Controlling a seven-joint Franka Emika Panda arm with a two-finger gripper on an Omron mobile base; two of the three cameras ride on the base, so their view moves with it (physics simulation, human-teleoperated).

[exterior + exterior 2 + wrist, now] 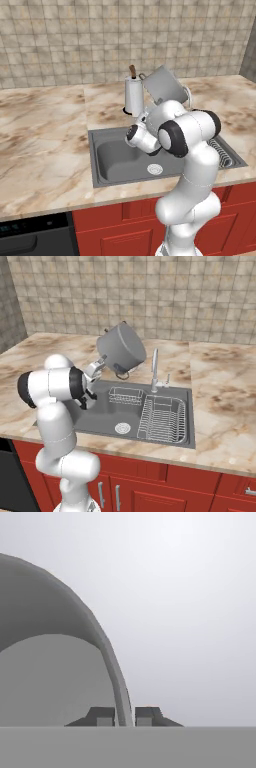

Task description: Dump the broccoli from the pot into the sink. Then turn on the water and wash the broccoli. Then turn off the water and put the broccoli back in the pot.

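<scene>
One pot [121,348], one sink [100,416] with one round drain [123,428], one faucet [155,370], and two wire racks (the small rack [125,396] at the back, the large rack [162,418] on the right). One paper-towel roll [133,95]. Three red cabinet doors [145,496], two with handles.

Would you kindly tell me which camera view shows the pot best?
The right base view: the pot appears whole, tilted in the air above the sink. The left base view shows its body partly behind the arm. The hand view shows just part of it, its rim pinched by the tool.
</scene>
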